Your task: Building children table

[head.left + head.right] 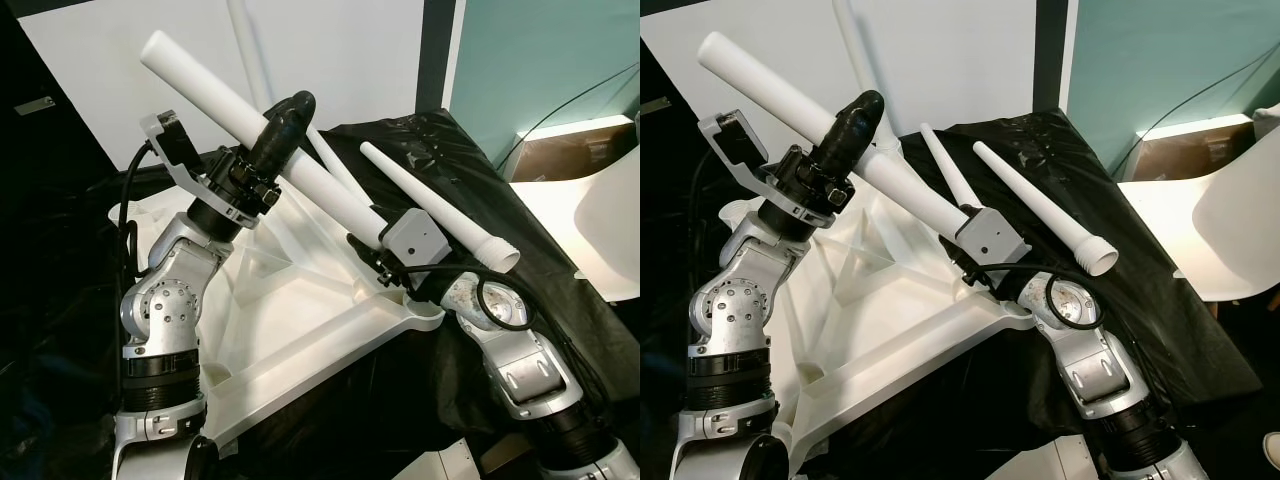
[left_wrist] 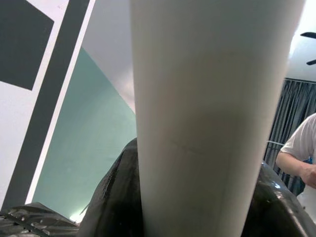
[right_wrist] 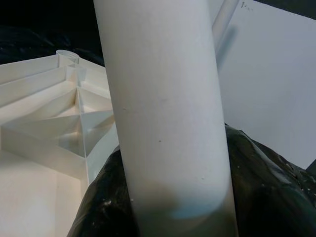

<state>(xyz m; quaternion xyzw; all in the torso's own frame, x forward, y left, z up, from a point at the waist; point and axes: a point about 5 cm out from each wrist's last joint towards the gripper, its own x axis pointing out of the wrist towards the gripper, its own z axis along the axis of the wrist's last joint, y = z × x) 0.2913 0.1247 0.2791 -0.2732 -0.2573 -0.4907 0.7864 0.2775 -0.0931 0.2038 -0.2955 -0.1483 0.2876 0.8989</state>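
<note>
On the left, the left gripper (image 1: pixel 282 125) is clamped around the upper part of a white table leg (image 1: pixel 310 173). Right of it, the right gripper (image 1: pixel 372 255) pinches the leg's lower end over the upturned tabletop (image 1: pixel 300 330), probably to steer it into its socket. A loose leg (image 1: pixel 440 215) lies further right on black sheeting (image 1: pixel 440 150).

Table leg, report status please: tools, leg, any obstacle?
Both tools, left and right, shut on table leg. Leg angled over upturned tabletop. Loose leg lies beside.

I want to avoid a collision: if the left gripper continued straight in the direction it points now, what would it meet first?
The left gripper, shut on the white table leg, points up and to the right, toward the teal wall. That wall probably comes first, though depth is unclear.
</note>
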